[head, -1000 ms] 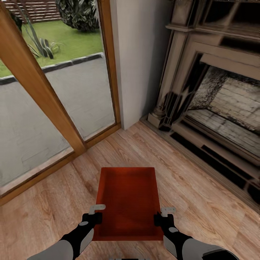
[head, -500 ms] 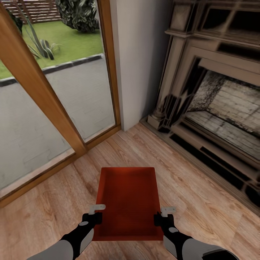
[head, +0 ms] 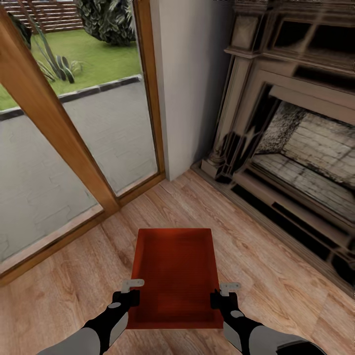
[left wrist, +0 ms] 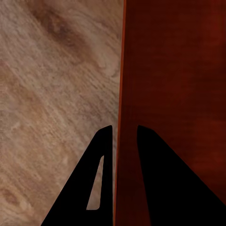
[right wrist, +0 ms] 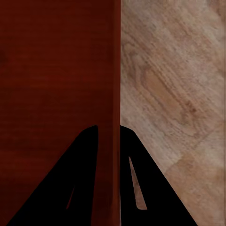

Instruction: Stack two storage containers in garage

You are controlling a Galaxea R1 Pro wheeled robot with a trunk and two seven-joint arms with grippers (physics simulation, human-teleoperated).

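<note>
Over on the left, a big wood-framed glass door [head: 74, 143] is showing a grey paved patio [head: 59, 148] and some green lawn [head: 93, 54] outside. The red-orange rectangular open-top plastic bin [head: 173, 276] is sitting out in front of the robot, over the light wood-plank floor [head: 276, 266], with its far short end pointing toward the white wall corner [head: 190, 84]. Can't tell from the head view whether the bin is resting on the planks or hanging a bit above them.

The left hand [head: 131, 291] is clamping onto the bin's left long wall near the end closest to the robot. In the left wrist view the two dark fingers [left wrist: 96, 183] are straddling that thin wall [left wrist: 123, 70], one on the floor side and one on the inside of the bin, squeezed onto it.

The right hand [head: 223, 293] is doing the same thing on the opposite long wall; in the right wrist view its fingers [right wrist: 136, 183] are pinching the wall edge [right wrist: 115, 70], with planks [right wrist: 174, 84] on the outer side.

To the right of the bin, well apart from it, a pale carved fireplace surround [head: 256, 108] with a brick-lined firebox [head: 315, 148] is standing against the wall.
</note>
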